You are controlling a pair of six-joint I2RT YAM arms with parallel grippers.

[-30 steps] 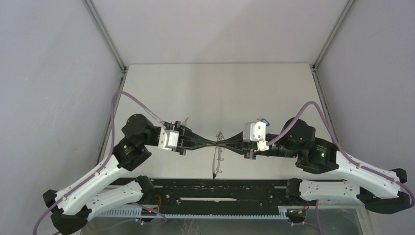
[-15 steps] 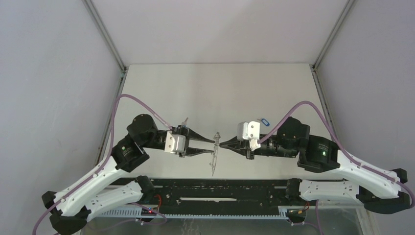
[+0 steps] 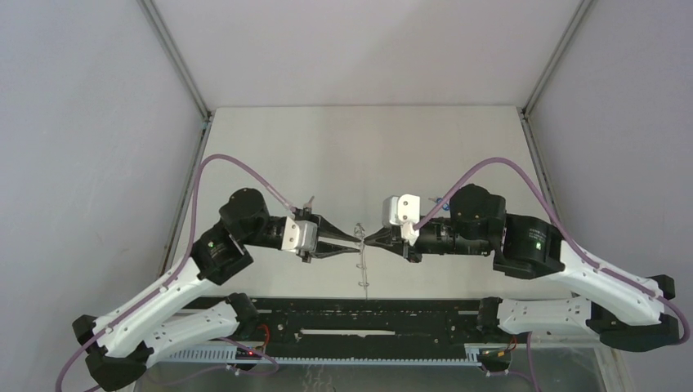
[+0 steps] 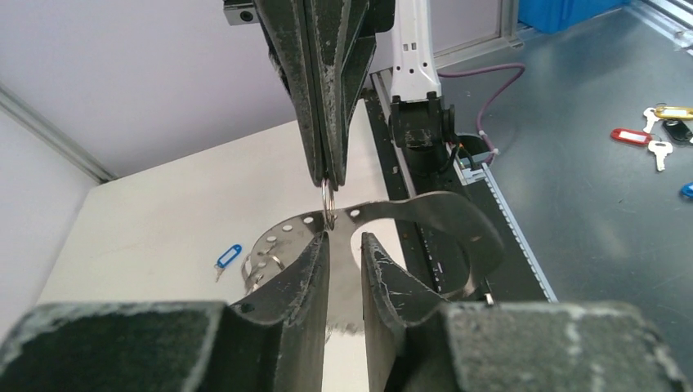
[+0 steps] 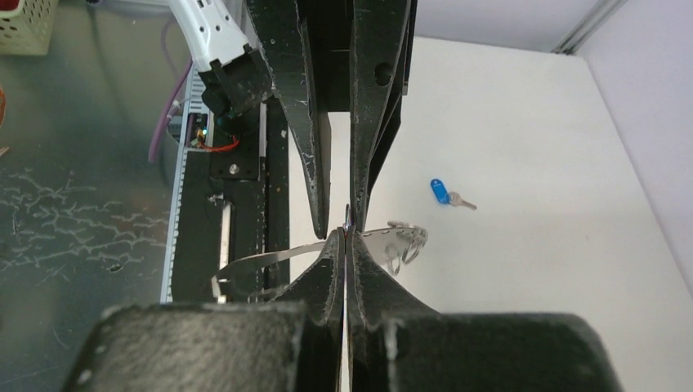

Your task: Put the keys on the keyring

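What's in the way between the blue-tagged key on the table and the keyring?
Nothing visible. The blue-tagged key lies alone on bare table, apart from the keyring, which the right tool pinches by a small wire loop in the air. The left tool stands open at its band; neither holds the key.

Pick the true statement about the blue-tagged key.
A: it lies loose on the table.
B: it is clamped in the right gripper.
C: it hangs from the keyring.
A: the blue-tagged key lies on the table, apart from the keyring that the right gripper pinches.
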